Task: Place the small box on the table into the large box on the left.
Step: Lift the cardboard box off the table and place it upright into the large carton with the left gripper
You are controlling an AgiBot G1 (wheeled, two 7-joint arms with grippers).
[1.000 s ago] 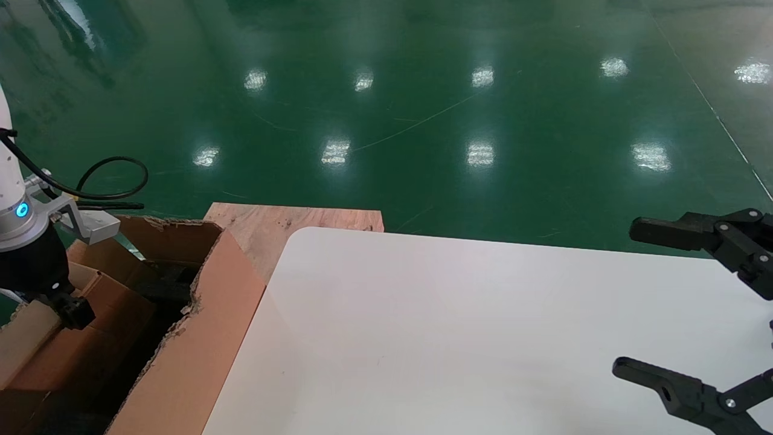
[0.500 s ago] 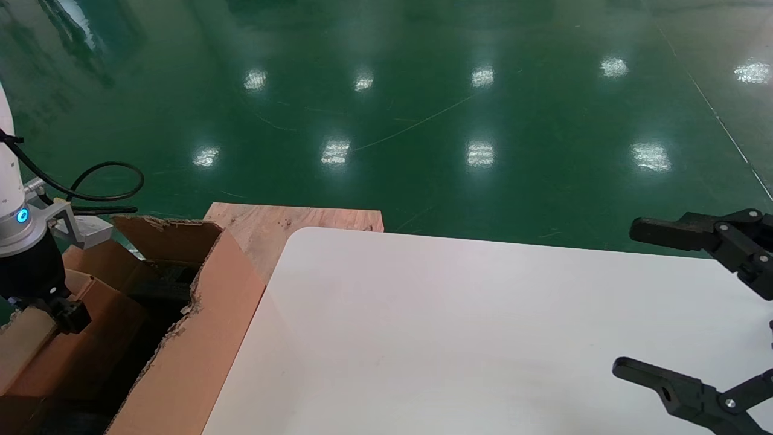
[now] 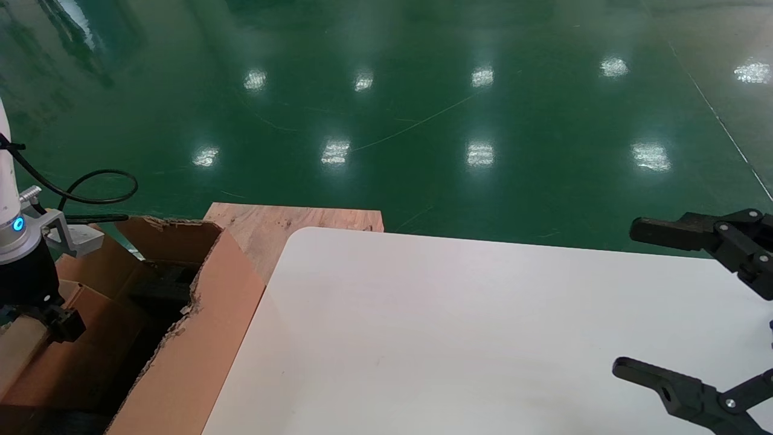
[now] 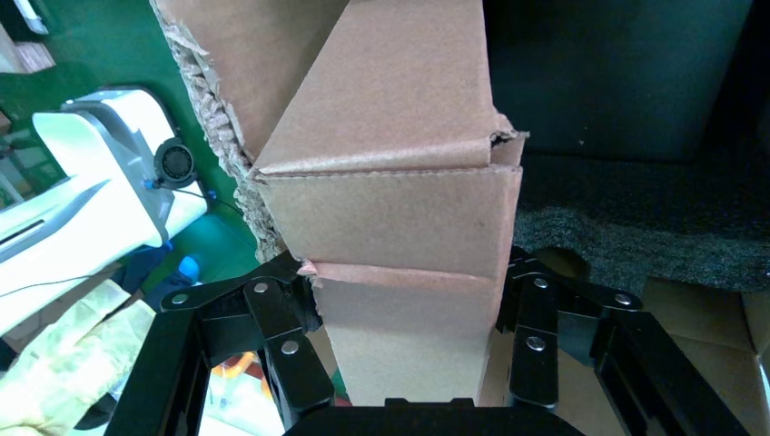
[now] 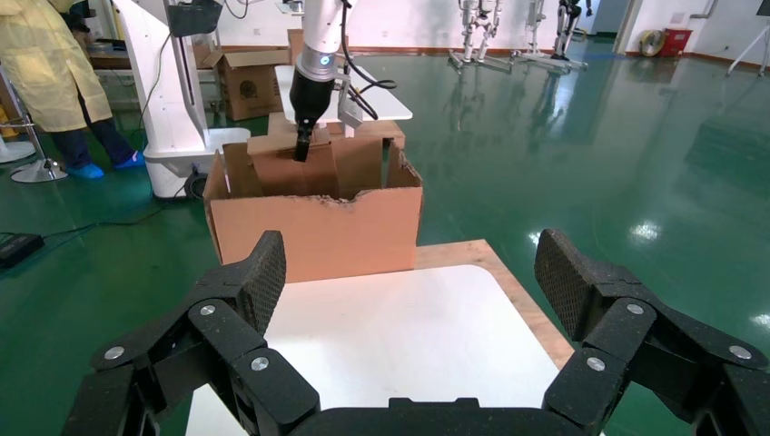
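At the left edge of the head view, the left gripper (image 3: 57,323) hangs inside the large box (image 3: 199,338), its wrist pointing downward over the carton's open top. Its fingers (image 4: 281,336) are clamped on the small box (image 4: 409,272) — one black finger pressed against each side of the plain brown carton, as the left wrist view shows. The small box is therefore within the large box, held there and not on the table (image 3: 459,332). From the right wrist view the same small box (image 5: 286,168) sits upright among the ragged torn walls of the large box (image 5: 313,238), with the left gripper (image 5: 301,145) coming down onto it from above. Dark foam (image 4: 636,218) lies at the bottom of the large box beside the held carton. The large box stands just beside the table's left edge, near the rounded corner; a pale wooden board (image 3: 284,220) shows behind that corner, between the carton and the green floor (image 3: 386,109). The right gripper (image 3: 670,302) is parked over the right side of the white tabletop — jaws spread wide apart, holding nothing, well away from both cartons. A person in a yellow coat (image 5: 50,77) stands in the background, to one side of the white robot column (image 5: 168,91).
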